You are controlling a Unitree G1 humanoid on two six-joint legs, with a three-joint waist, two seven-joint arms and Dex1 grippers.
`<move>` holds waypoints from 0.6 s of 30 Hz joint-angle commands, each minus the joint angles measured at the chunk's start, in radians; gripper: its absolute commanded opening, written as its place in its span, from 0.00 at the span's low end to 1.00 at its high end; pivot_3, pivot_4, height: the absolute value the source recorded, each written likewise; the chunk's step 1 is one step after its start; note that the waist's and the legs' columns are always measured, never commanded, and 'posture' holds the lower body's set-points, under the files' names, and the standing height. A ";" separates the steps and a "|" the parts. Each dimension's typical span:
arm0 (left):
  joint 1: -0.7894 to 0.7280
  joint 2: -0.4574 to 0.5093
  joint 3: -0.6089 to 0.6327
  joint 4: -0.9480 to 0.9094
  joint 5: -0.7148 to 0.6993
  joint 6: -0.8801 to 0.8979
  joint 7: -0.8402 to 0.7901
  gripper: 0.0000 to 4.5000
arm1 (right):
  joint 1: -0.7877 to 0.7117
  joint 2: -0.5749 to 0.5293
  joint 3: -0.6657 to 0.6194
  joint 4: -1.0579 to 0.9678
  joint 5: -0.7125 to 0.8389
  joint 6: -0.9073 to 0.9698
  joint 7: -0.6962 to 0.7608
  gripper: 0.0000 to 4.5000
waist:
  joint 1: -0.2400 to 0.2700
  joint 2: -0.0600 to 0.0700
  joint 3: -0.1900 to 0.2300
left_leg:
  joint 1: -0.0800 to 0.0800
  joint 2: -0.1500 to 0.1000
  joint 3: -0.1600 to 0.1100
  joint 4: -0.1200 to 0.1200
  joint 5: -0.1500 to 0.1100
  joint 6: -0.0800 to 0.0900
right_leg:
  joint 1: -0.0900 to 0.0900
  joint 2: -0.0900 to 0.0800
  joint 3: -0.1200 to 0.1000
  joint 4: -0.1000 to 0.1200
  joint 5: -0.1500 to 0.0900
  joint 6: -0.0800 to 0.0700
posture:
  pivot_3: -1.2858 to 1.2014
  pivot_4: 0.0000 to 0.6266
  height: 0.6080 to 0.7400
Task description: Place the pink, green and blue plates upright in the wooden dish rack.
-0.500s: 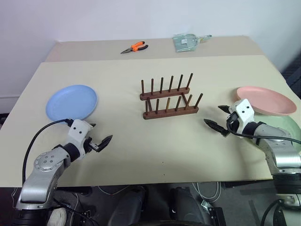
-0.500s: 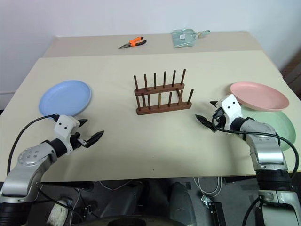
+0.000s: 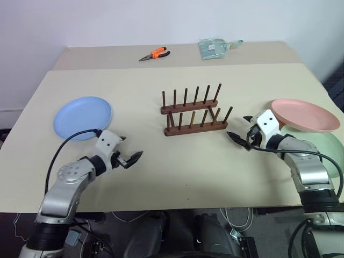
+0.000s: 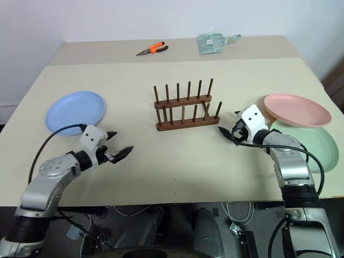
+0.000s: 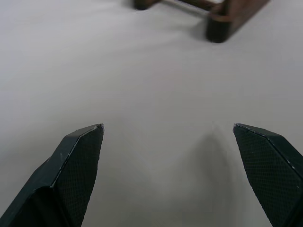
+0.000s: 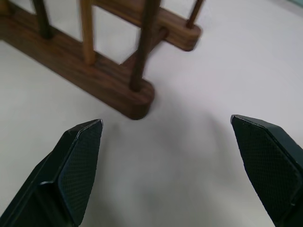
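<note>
Where the pink plate [image 4: 296,109] overlaps it, the green plate [image 4: 317,144] hides.

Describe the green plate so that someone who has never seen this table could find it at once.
Start at the beige tabletop and go to its right edge, beyond the small dark brown wooden peg rack. There the round pale green plate lies flat, partly covered by the round pink plate resting on it. It is the only green plate and the only one underneath another.

We see a pale blue plate [image 3: 82,117], a pink plate [image 3: 305,114] over a mint green plate [image 4: 314,142], a dark brown wooden dish rack [image 3: 193,112], orange-handled pliers [image 3: 153,54], black gripper fingers [image 5: 75,165] with a fine grid texture, and a beige table [image 3: 177,172].
</note>
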 commanded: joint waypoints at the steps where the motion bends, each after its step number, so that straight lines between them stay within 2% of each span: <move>1: -0.103 -0.018 -0.074 0.117 0.047 -0.053 -0.042 1.00 | 0.026 0.016 -0.017 -0.096 -0.011 -0.005 -0.049 0.98 | -0.002 0.000 0.000 | 0.000 0.000 0.000 0.000 0.000 0.000 | 0.000 0.000 0.000 0.000 0.000 0.000 | 0.52 0.24 0.91; 6: -0.360 -0.122 -0.185 0.437 0.090 -0.129 -0.152 1.00 | 0.147 0.031 -0.047 -0.238 -0.012 0.027 -0.108 0.98 | 0.020 0.000 0.000 | 0.000 0.000 0.000 0.001 0.000 0.000 | 0.000 0.000 0.000 0.001 0.000 0.000 | 0.52 0.24 0.91; 11: -0.507 -0.231 -0.235 0.703 0.128 -0.219 -0.226 1.00 | 0.247 0.042 -0.088 -0.367 -0.002 0.072 -0.153 0.98 | 0.026 0.000 -0.001 | 0.000 -0.001 0.000 0.002 0.000 0.000 | 0.001 0.000 0.000 0.000 0.000 0.001 | 0.52 0.24 0.91; 14: -0.538 -0.273 -0.237 0.798 0.164 -0.280 -0.219 0.81 | 0.292 0.044 -0.083 -0.411 -0.012 0.081 -0.163 1.00 | 0.024 0.000 -0.001 | 0.000 -0.001 0.000 0.003 0.000 0.000 | 0.002 0.000 0.000 0.000 0.001 0.001 | 0.52 0.24 0.91; 18: -0.526 -0.286 -0.220 0.805 0.172 -0.318 -0.228 0.36 | 0.299 0.034 -0.070 -0.419 -0.023 0.083 -0.159 1.00 | 0.021 0.000 -0.001 | 0.001 -0.001 0.000 0.003 0.001 0.001 | 0.002 0.000 0.000 0.000 0.001 0.001 | 0.52 0.24 0.91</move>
